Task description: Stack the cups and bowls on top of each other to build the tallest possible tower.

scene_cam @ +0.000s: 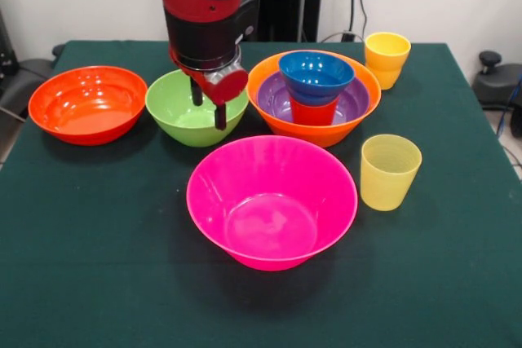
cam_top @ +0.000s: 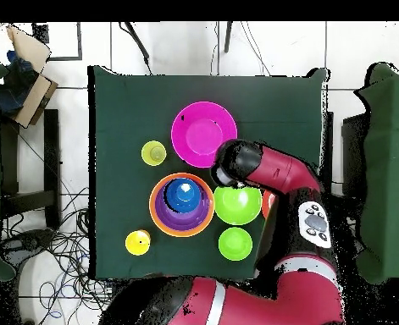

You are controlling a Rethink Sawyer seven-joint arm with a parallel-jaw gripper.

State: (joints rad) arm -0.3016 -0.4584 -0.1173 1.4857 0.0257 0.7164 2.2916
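Farthest from me sits the big pink bowl [scene_cam: 272, 205], glossy, light and slick, so its thin rim is probably the only good hold. Just nearer, the gripper [scene_cam: 209, 103] hangs over the medium green bowl [scene_cam: 184, 112], fingers spread and holding nothing. Beside it stands the tower [scene_cam: 315, 95]: orange base, purple bowl, red-orange cup, blue bowl on top. No writing shows anywhere.

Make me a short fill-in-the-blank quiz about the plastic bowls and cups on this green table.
1. The small blue plastic bowl rests on a red-orange ____.
2. The gripper hangs over the medium ____ plastic bowl.
3. The shallow purple bowl sits inside the large ____ bowl.

Missing words: cup; green; orange
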